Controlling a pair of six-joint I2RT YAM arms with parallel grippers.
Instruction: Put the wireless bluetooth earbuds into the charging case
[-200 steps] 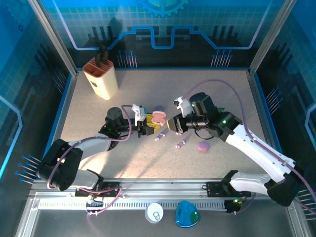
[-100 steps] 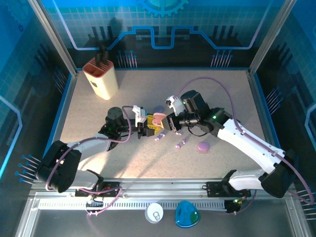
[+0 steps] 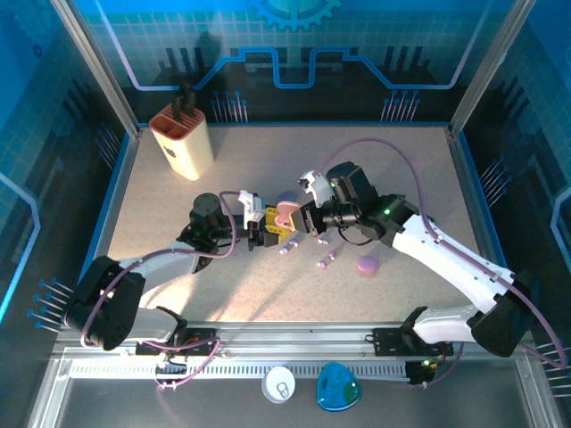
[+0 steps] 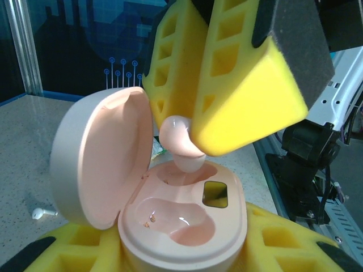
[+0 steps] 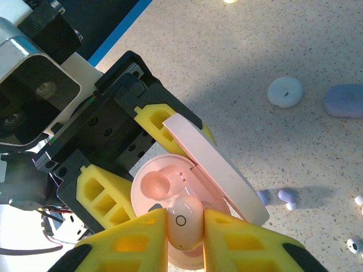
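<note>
An open pink charging case (image 4: pixel 187 226) stands upright with my left gripper (image 4: pixel 181 249) shut on its base, lid (image 4: pixel 96 158) swung back to the left. My right gripper (image 5: pixel 184 226) is shut on a pink earbud (image 5: pixel 182 221) right above the case (image 5: pixel 156 187). In the left wrist view the earbud (image 4: pixel 178 139) has its lower end at the mouth of the rear socket, and the front socket holds nothing. From above, both grippers, left (image 3: pixel 268 227) and right (image 3: pixel 308 221), meet at the case (image 3: pixel 287 214) mid-table.
Loose lavender earbuds (image 3: pixel 287 248) and another pair (image 3: pixel 327 259) lie just in front of the case, beside a shut lavender case (image 3: pixel 368 265). A white earbud (image 4: pixel 42 213) lies to the left. A beige holder (image 3: pixel 182 138) stands back left.
My right gripper has moved left with the pink earbud and now hangs over the open case. The left gripper and case have stayed put.
</note>
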